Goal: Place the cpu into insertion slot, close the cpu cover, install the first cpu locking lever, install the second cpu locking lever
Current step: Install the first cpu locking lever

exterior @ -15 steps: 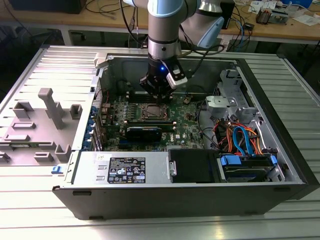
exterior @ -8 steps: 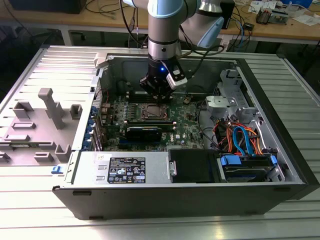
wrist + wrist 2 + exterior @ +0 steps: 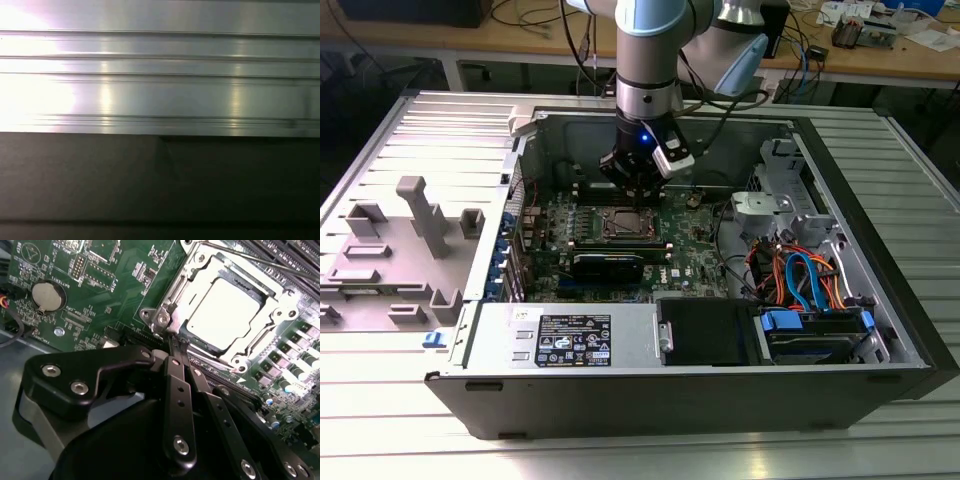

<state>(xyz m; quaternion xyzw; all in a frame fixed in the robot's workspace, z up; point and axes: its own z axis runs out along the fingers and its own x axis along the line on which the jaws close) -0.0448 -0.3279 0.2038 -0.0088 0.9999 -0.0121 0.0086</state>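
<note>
The cpu (image 3: 225, 310), pale and square, lies in the insertion slot (image 3: 625, 224) on the green motherboard inside the open computer case. The silver cpu cover (image 3: 280, 307) lies flat around it, framing its top. A thin locking lever (image 3: 260, 263) runs along one side of the socket. My gripper (image 3: 176, 342) has its black fingers pressed together, shut, with the tips at a corner of the socket frame. In the exterior view the gripper (image 3: 638, 195) hangs just behind the socket, low over the board.
A coin battery (image 3: 47, 296) and memory slots (image 3: 300, 260) flank the socket. A black card (image 3: 608, 265), the power supply (image 3: 570, 335) and coloured cables (image 3: 800, 280) fill the case. Grey fixtures (image 3: 415, 220) stand at the exterior view's left. Ribbed aluminium (image 3: 160, 75) faces the first wrist camera.
</note>
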